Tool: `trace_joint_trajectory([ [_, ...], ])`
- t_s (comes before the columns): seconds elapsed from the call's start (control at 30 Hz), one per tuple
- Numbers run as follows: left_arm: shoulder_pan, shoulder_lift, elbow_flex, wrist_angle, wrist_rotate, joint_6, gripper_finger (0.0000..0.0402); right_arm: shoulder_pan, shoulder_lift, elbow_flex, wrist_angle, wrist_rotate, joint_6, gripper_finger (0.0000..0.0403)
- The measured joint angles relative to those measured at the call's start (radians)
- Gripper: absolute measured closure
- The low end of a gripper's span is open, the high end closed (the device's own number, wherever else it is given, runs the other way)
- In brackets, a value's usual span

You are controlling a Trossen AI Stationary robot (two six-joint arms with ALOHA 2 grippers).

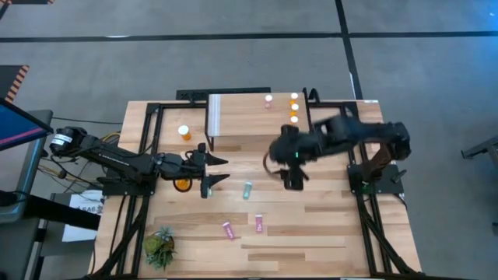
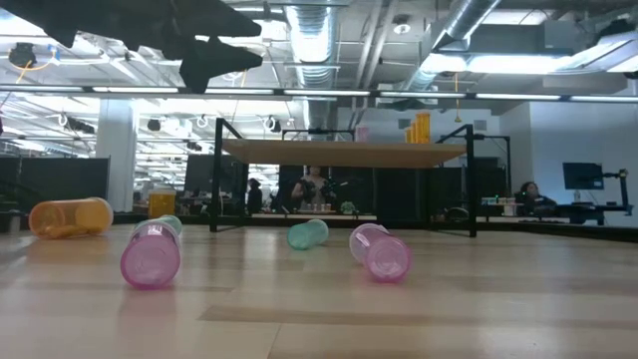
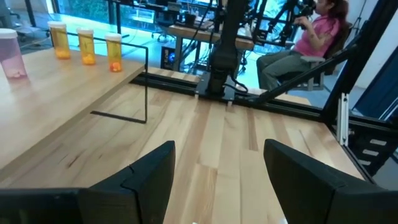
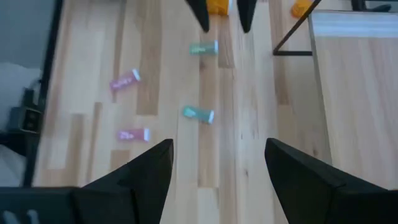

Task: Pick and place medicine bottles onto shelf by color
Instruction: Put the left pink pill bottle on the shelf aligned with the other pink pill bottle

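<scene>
Four bottles are seen standing upright on the shelf [image 1: 257, 124], near its far end: one pink bottle [image 1: 268, 100] and three narrow orange bottles [image 1: 294, 107] in a short row beside it. In the left wrist view the same group is shown, the pink shelf bottle [image 3: 12, 55] apart from the orange row [image 3: 85, 45]. A pale translucent panel [image 1: 215, 118] is fitted at the shelf's other end.

On the tabletop [image 1: 311, 233], a wide orange bottle [image 1: 184, 133] is stood upright beside the panel end of the shelf, and a second wide orange bottle [image 1: 182, 184] is laid on its side just under the left arm. A teal bottle [image 1: 248, 190] is laid near the middle of the table, and a second teal one [image 4: 203, 48] is shown lying close to the left gripper's fingertips in the right wrist view. Two pink bottles [image 1: 229, 230] [image 1: 259, 224] are laid nearer the front edge, close to one another. A small green spiky plant [image 1: 160, 245] is set at the front left corner.

The left gripper [image 1: 219, 170] is held over the table in front of the shelf, jaws spread and nothing between them. The right gripper [image 1: 294, 180] is raised above the table by the shelf's front edge, likewise released and empty; its dark fingers [image 4: 146, 174] are seen wide apart over bare wood.

A seated person in a pink top [image 3: 314, 37] is visible beyond the table.
</scene>
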Motion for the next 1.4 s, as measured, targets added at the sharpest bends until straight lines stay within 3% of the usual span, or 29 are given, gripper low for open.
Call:
trace_joint_trajectory([
  [0.17, -0.014, 0.0, 0.0, 0.006, -0.005, -0.001, 0.0169, 0.099, 0.032, -0.094, 0.065, 0.112, 0.004, 0.0126],
  [0.3, -0.013, 0.0, 0.0, 0.005, -0.024, -0.002, 0.0169, 0.122, 0.015, -0.304, 0.236, 0.035, -0.021, 0.0126],
  [0.7, -0.013, 0.0, 0.0, -0.023, -0.025, -0.001, 0.0169, 0.113, -0.128, -0.986, 0.949, -0.065, 0.024, 0.0127],
  [1.03, -0.014, 0.0, 0.0, -0.014, -0.062, 0.0, 0.0169, 0.122, -0.336, -1.421, 1.534, -0.073, 0.182, 0.0127],
  [1.17, -0.033, 0.0, 0.0, 0.044, -0.117, 0.002, 0.0169, 0.141, -0.318, -1.504, 1.741, -0.077, 0.199, 0.0127],
  [1.4, -0.108, 0.0, 0.036, 0.052, -0.099, -0.027, 0.0169, 0.151, -0.281, -1.509, 1.753, -0.081, 0.22, 0.0127],
])
